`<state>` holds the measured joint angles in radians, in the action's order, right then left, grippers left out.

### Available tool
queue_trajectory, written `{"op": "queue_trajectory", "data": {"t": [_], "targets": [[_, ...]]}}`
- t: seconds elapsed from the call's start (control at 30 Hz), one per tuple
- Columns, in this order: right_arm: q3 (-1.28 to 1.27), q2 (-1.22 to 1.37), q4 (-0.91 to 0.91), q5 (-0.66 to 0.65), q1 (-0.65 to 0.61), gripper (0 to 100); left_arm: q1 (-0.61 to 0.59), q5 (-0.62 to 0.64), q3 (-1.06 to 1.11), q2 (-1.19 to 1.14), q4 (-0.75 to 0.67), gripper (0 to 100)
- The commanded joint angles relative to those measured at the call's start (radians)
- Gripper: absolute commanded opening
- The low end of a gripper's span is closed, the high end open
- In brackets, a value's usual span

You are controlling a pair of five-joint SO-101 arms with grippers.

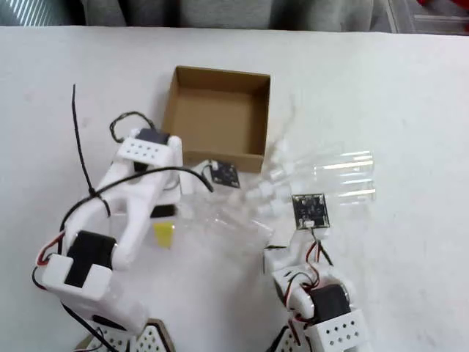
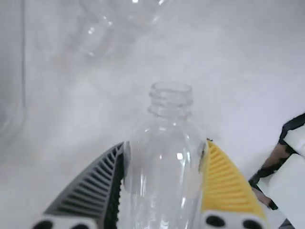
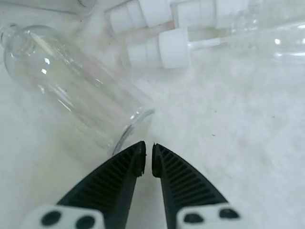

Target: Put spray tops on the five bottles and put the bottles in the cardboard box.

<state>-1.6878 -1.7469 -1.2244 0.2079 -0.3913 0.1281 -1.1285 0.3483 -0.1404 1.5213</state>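
In the left wrist view my left gripper (image 2: 162, 176) is shut on a clear bottle (image 2: 164, 157) with an open, capless neck, held between a grey finger (image 2: 95, 191) and a yellow finger (image 2: 224, 181). From above, that gripper (image 1: 165, 222) sits below the open cardboard box (image 1: 253, 81). My right gripper (image 3: 147, 160) is shut with nothing in it, its tips just beside the base of another capless clear bottle (image 3: 71, 90) lying on the table. Beyond that bottle lie white spray tops (image 3: 162, 47). Further clear bottles (image 1: 344, 167) lie to the right of the box.
The white table (image 1: 396, 95) has free room at the right and far side. A black cable (image 1: 80, 147) loops over the left arm. The right arm's base (image 1: 322, 301) stands at the front edge. The box is empty inside.
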Motion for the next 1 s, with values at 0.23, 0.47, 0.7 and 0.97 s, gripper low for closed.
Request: {"op": "queue_trajectory", "data": {"t": [0.23, 0.47, 0.7, 0.97], "targets": [[-0.005, 0.001, -0.016, -0.008, -0.010, 1.7, 0.013, 0.221, -0.155, 0.012, 0.104, 4], [-0.005, 0.001, -0.016, -0.008, -0.010, 1.8, -0.015, 0.347, -0.149, 0.013, 0.069, 4], [-0.005, 0.001, -0.016, -0.008, -0.010, 1.8, -0.076, 0.499, -0.141, 0.012, -0.023, 4], [-0.005, 0.001, -0.016, -0.008, -0.010, 1.8, -0.085, 0.542, 0.092, 0.012, -0.233, 9]]}}
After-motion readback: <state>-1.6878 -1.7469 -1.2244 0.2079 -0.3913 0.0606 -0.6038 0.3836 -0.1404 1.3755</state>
